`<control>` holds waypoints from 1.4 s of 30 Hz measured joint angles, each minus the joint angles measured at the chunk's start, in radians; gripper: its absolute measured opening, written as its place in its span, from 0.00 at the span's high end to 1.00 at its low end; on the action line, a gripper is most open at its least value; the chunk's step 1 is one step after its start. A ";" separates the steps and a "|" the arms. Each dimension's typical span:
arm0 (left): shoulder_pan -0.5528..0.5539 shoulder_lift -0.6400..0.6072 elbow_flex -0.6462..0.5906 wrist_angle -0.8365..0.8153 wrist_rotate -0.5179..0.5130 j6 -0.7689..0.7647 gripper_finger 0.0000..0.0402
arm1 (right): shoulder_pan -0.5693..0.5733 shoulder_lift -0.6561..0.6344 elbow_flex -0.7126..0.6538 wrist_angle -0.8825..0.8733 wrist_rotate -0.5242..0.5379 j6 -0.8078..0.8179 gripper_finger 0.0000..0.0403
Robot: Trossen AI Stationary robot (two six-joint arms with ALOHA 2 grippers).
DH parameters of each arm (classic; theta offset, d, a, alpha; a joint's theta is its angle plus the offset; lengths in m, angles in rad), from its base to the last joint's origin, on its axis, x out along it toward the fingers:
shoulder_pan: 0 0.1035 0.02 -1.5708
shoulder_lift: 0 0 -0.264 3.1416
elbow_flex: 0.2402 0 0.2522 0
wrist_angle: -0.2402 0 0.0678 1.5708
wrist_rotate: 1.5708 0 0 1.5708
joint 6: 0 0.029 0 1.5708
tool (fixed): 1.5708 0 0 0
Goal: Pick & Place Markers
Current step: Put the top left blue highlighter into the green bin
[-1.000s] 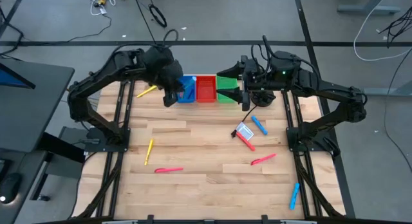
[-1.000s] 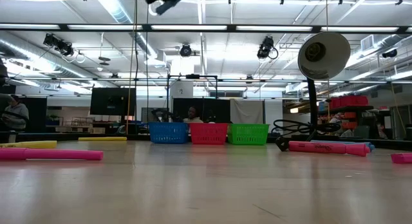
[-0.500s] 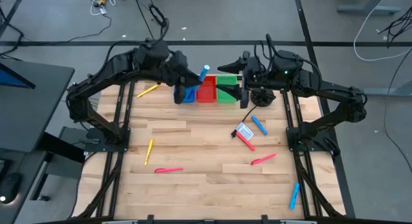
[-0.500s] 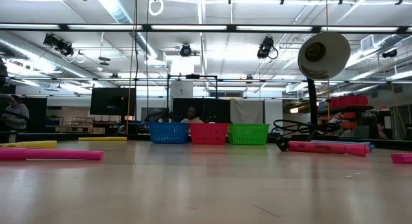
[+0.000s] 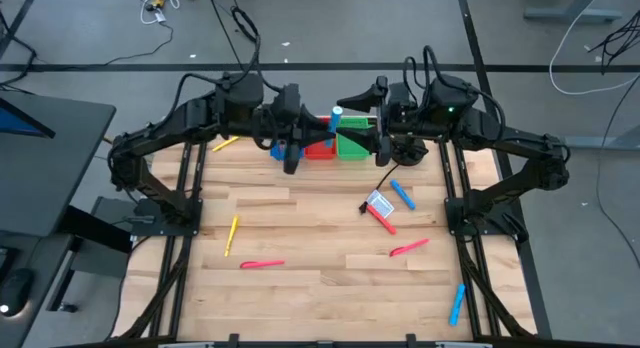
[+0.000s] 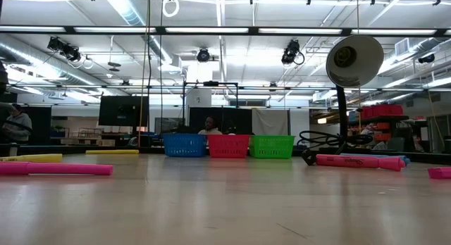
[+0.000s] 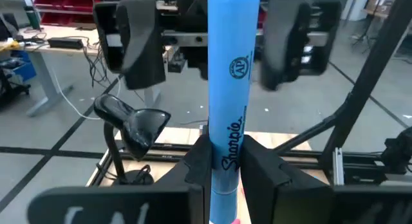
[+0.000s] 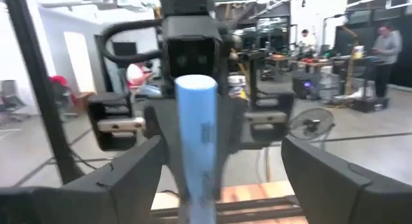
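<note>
My left gripper (image 5: pixel 305 138) is shut on a blue marker (image 7: pixel 233 89) high above the red bin (image 5: pixel 320 150). The marker's free end (image 5: pixel 336 115) points up and stands between the fingers of my open right gripper (image 5: pixel 362 120), which faces it and touches nothing. In the right wrist view the marker's round end (image 8: pixel 196 95) points up between my right fingers (image 8: pixel 122 179). Loose markers lie on the table: yellow (image 5: pixel 228 141), yellow (image 5: pixel 232 233), pink (image 5: pixel 262 264), pink (image 5: pixel 408 247), blue (image 5: pixel 402 195), red (image 5: pixel 382 218), blue (image 5: pixel 457 303). My left gripper pinches the blue marker near its back end (image 7: pixel 225 169) between its two fingers. The fingers come about level from the table's left, and the marker stands about upright across them. It is lifted clear, its free end (image 7: pixel 234 5) between the right gripper's fingers.
Blue (image 6: pixel 184 145), red (image 6: pixel 228 145) and green (image 6: pixel 272 145) bins stand in a row at the table's far edge, below both grippers. A small white-and-blue card (image 5: pixel 378 202) with a cable lies right of centre. The near half of the wooden table (image 5: pixel 320 298) holds only scattered markers.
My left gripper has risen and gone toward the table's right, from over the blue bin to over the red one, tipping up from pointing steeply down to about level. The blue marker has swung with it and now points up, its end between the right gripper's fingers.
</note>
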 joint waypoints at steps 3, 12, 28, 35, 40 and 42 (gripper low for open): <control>0.000 0.020 0.000 0.040 0.003 0.000 0.85 | 0.003 0.014 0.000 0.020 -0.006 0.004 0.21; -0.002 0.037 -0.001 0.011 -0.004 -0.011 0.85 | 0.034 0.027 -0.001 0.026 -0.017 0.022 0.46; 0.000 0.036 -0.001 -0.016 0.030 -0.078 0.75 | 0.042 0.023 -0.001 0.007 -0.024 -0.006 0.87; 0.035 0.036 -0.001 -0.049 0.031 -0.303 0.57 | 0.043 -0.022 -0.001 -0.024 -0.029 -0.139 0.87; 0.092 0.036 -0.001 -0.054 0.066 -0.449 0.50 | 0.052 -0.070 0.001 -0.090 -0.037 -0.269 0.87; 0.116 0.036 -0.001 -0.049 0.104 -0.525 0.50 | 0.060 -0.082 0.001 -0.133 -0.036 -0.356 0.87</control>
